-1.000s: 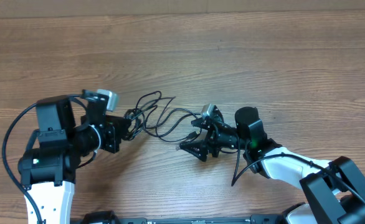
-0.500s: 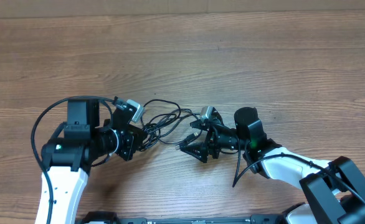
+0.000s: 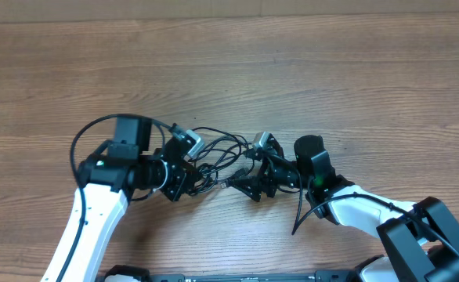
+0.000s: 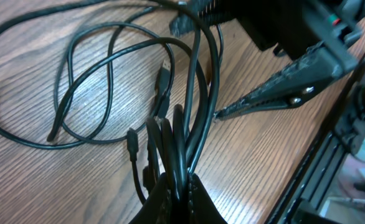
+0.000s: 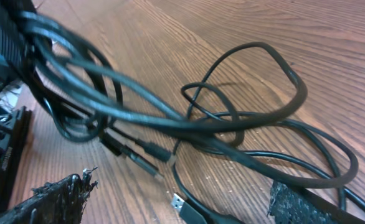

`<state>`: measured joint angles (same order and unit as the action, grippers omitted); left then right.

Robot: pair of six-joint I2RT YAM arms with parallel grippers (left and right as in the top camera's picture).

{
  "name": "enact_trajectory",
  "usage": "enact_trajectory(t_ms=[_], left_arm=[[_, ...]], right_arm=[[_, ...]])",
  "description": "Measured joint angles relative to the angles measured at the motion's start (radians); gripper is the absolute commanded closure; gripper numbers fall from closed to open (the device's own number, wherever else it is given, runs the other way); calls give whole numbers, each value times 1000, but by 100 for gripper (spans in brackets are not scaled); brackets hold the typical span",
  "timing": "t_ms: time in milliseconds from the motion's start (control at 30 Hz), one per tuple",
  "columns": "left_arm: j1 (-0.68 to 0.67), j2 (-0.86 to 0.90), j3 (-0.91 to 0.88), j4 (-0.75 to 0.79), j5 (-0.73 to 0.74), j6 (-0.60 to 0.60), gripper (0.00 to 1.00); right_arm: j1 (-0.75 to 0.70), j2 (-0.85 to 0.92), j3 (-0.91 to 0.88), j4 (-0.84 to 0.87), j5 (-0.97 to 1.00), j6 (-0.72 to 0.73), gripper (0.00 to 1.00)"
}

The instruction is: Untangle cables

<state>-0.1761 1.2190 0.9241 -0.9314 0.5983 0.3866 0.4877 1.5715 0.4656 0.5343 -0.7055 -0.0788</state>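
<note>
Your left fingers [image 4: 170, 199] are clenched on a bundle of several cables [image 4: 198, 87], pinching them together where the strands run side by side. Your right fingers [image 5: 48, 199] are spread wide and hold nothing; they hang low over the wooden surface [image 3: 331, 78] with loose strands lying between them and a USB plug [image 5: 179, 202] just below.

The cables lie in the middle of the surface between the two arms. They fan out from the left grip into overlapping loops, and the free ends carry small plugs [image 4: 132, 140].

Expect these cords to feel very light and limp. They will probably drape and slide rather than hold any shape, and the smooth black jackets may slip through a loose pinch. Pulling on the bundle will likely tighten the crossings rather than free them.

So take one strand only. The best hold looks like the cord right behind a plug, where the harder body gives the fingers something to stop against. Avoid gripping the metal tip itself, since it could bend.
</note>
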Motion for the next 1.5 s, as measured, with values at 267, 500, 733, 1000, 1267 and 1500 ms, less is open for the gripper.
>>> enact_trajectory(t_ms=[267, 500, 733, 1000, 1267, 1500], left_arm=[[-21, 86, 0, 45, -93, 6, 96], [-21, 113, 0, 64, -114, 14, 96], [-21, 113, 0, 64, -121, 65, 96], [-21, 113, 0, 79, -124, 89, 96], [-77, 113, 0, 79, -49, 164, 96], [-202, 113, 0, 103, -14, 233, 96]], right_arm=[[0, 0, 0, 1, 16, 0, 7], [-1, 0, 0, -11, 35, -29, 8], [-31, -11, 0, -15, 40, -122, 0], [-40, -163, 0, -129, 38, -242, 0], [-40, -254, 0, -157, -90, -337, 0], [-14, -254, 0, -235, -164, -395, 0]])
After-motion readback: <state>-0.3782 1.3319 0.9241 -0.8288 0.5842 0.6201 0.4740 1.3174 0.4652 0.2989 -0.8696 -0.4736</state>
